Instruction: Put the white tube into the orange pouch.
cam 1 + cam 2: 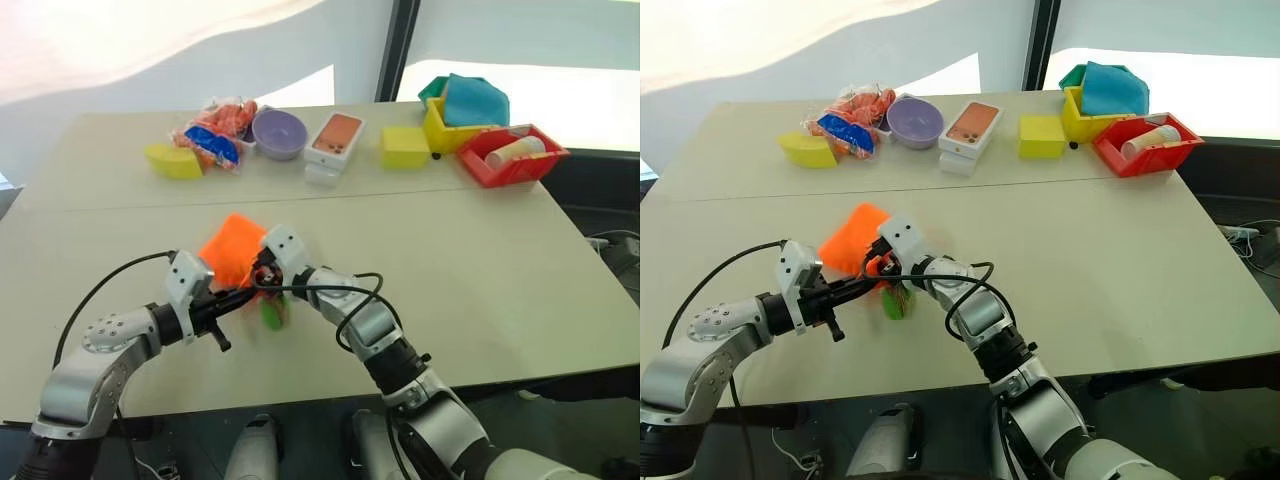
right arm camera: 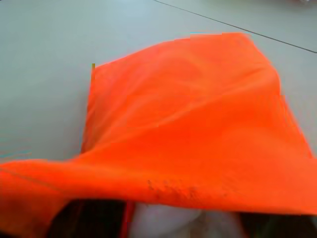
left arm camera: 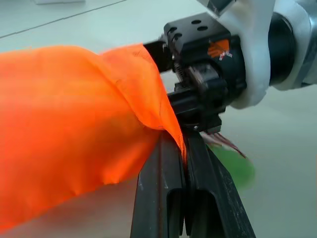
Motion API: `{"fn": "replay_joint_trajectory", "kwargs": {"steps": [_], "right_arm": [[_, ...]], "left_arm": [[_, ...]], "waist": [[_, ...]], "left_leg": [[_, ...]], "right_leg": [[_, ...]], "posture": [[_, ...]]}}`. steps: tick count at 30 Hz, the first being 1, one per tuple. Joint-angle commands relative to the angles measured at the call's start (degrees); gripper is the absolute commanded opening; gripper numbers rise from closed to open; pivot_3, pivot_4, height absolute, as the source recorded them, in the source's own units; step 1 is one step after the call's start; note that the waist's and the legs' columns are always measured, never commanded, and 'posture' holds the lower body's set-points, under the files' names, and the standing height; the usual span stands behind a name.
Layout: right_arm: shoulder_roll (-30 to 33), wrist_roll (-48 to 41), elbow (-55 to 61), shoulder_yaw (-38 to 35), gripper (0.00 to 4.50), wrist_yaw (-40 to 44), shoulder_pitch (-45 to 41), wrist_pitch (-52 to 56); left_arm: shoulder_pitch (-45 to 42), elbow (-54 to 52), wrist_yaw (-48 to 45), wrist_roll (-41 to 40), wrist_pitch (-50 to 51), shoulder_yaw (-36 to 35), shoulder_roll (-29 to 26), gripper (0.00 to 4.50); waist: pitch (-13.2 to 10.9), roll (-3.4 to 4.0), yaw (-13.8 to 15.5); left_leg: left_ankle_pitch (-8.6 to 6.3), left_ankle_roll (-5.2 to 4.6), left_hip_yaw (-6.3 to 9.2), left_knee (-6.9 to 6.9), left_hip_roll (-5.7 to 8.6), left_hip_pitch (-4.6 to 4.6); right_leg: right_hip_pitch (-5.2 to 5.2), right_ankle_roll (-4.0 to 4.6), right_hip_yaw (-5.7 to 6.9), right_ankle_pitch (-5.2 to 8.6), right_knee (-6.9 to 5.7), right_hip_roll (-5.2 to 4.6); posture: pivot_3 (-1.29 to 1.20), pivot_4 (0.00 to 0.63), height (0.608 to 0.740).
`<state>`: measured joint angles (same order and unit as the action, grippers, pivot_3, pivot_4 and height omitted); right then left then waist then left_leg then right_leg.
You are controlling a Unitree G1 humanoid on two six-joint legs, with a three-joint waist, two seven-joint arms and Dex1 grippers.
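The bright orange soft cloth pouch [image 1: 232, 247] is being held just above the near part of the table, puffed up and wrinkly, with a fuzzy green tassel [image 1: 273, 314] hanging at its near end. Something small and white [image 2: 166, 218] is peeking out under the pouch's edge in the right wrist view; it is too blurry to tell what it is.

The pale tan table [image 1: 480, 270] is sitting by a white wall. Along its far side are standing a purple bowl [image 1: 279, 133], yellow blocks [image 1: 404, 146] and a red bin [image 1: 512, 157].

The left gripper [image 3: 184, 148] is squeezing the pouch's edge tight. The right gripper [image 1: 262, 272] is sitting right at the pouch's mouth, and it is about half open.
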<state>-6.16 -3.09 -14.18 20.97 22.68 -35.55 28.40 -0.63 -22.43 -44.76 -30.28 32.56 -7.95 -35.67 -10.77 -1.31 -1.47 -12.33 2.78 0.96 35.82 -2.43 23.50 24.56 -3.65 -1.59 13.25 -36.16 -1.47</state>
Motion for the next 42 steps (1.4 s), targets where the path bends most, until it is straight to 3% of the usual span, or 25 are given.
{"fn": "replay_joint_trajectory", "kwargs": {"steps": [1, 9, 10, 12, 19, 29, 33, 42], "right_arm": [[1.1, -0.6, 8.2, 2.7, 4.47, 3.9, 1.7, 0.2], [9.8, -4.5, 21.6, 1.8, 4.47, 11.4, 7.4, 6.1], [10.3, -4.7, 22.5, 1.8, 4.23, 11.7, 7.9, 6.4], [10.7, -5.9, 23.7, 1.7, 3.68, 12.7, 8.6, 7.3], [10.2, -4.2, 23.6, 2.6, 0.07, 9.7, 8.9, 7.5], [3.4, -0.2, 10.5, 4.8, 0.07, 4.8, 4.0, 1.6], [3.6, -0.3, 12.0, 4.6, 0.07, 6.0, 4.0, 0.4], [18.1, -2.9, 25.7, 2.0, 0.07, 16.9, 8.9, -0.6]], "left_arm": [[-0.6, 1.8, 2.3, -1.6, -1.0, -4.4, 1.2, 0.00], [-1.3, 6.4, 3.3, -6.9, 1.9, -8.8, 2.3, 0.00], [-1.3, 6.6, 3.2, -7.4, 2.3, -8.9, 2.3, 0.00], [-1.3, 6.9, 3.2, -8.0, 2.9, -9.1, 2.2, 0.00], [-1.5, 7.8, 3.0, -8.5, 3.7, -8.6, 1.6, 0.00], [-0.4, 5.4, 2.7, -9.0, 4.5, -8.8, 0.9, 0.00], [2.2, 5.3, 2.5, -7.9, 3.2, -10.2, -0.4, 0.00], [4.2, 11.8, 1.3, -2.4, -4.7, -13.9, -3.7, 0.00]], "waist": [[0.0, 0.02, 0.2], [0.0, 0.01, 0.0], [0.0, 0.00, 0.1], [0.0, 0.00, 0.1], [0.0, 0.00, 0.1], [0.0, -0.01, -0.1], [0.0, 0.00, -0.6], [0.0, 0.01, -1.0]], "left_leg": [[0.00, 0.00, 0.00, -0.02, 0.00, 0.00], [0.00, -0.01, 0.02, -0.12, -0.02, -0.02], [0.00, 0.00, 0.01, -0.12, -0.02, -0.02], [0.00, 0.00, 0.00, -0.11, -0.01, -0.02], [0.00, 0.00, 0.00, -0.11, -0.02, -0.02], [0.00, 0.00, 0.00, -0.14, -0.02, -0.02], [0.00, 0.00, 0.00, -0.18, -0.02, -0.01], [0.00, 0.01, -0.01, -0.25, -0.02, -0.01]], "right_leg": [[0.01, 0.00, 0.00, 0.00, 0.01, -0.01], [0.05, 0.00, 0.01, 0.01, 0.00, 0.05], [0.05, 0.00, 0.01, 0.01, 0.00, 0.04], [0.04, 0.00, 0.01, 0.01, 0.01, 0.03], [0.06, 0.01, 0.01, 0.01, 0.01, 0.03], [0.08, 0.01, 0.01, 0.01, 0.01, 0.03], [0.08, 0.02, 0.01, 0.01, 0.03, -0.01], [0.14, 0.08, 0.01, 0.06, 0.06, -0.05]], "posture": [[0.00, 0.150, 0.740], [0.00, 0.150, 0.740], [0.00, 0.150, 0.740], [0.00, 0.150, 0.740], [0.00, 0.150, 0.740], [0.00, 0.150, 0.740], [0.00, 0.150, 0.740], [0.00, 0.150, 0.740]]}}
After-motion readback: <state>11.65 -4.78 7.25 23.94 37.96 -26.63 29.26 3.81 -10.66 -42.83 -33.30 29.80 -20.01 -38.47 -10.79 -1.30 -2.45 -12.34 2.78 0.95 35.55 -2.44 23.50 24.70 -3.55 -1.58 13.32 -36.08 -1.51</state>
